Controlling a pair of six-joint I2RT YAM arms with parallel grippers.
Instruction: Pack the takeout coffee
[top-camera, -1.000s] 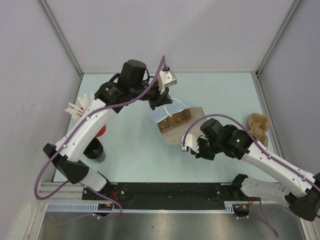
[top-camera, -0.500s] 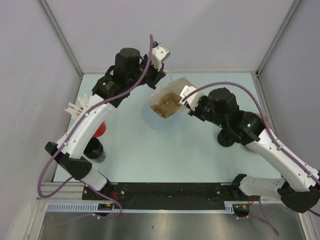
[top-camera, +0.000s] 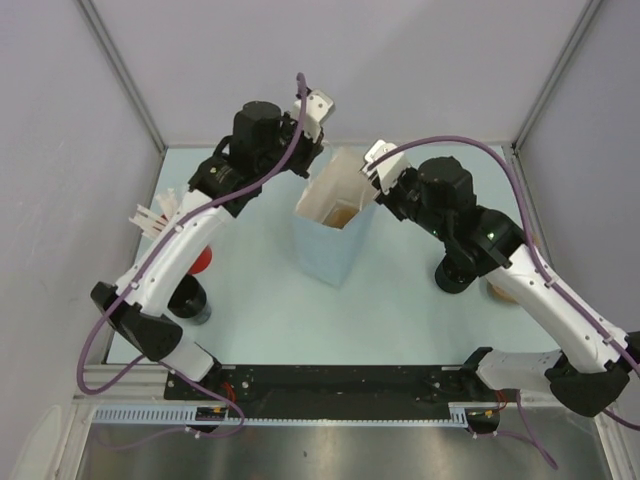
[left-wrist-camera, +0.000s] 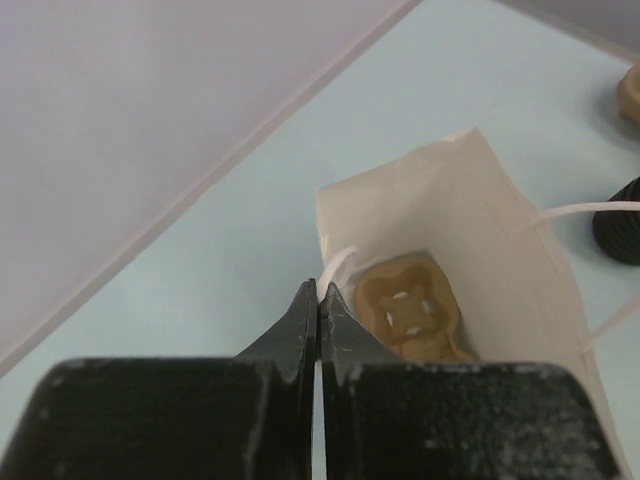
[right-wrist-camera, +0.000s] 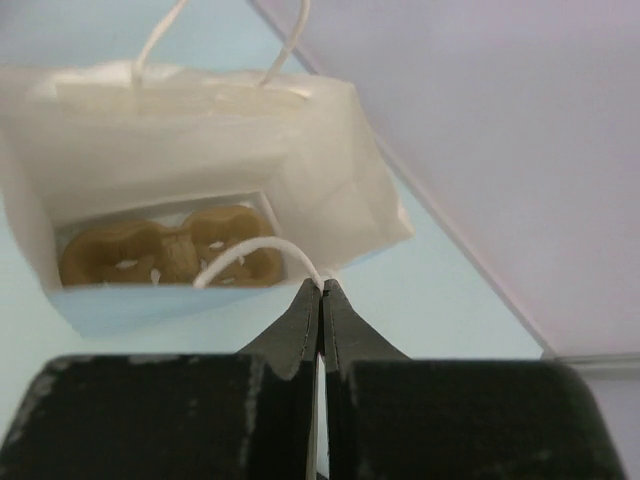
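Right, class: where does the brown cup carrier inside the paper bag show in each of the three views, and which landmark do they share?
Top external: cup carrier in the open mouth of the paper bag, near picture centre.
Left wrist: cup carrier at the bag's bottom, right of centre.
Right wrist: cup carrier at the bag's bottom, left of centre.
Shared landmark: the paper bag with its white string handles.

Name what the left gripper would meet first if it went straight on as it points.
The left gripper, gripping a white handle, points nearly level across the top of the open paper bag; what it would meet first is unclear.
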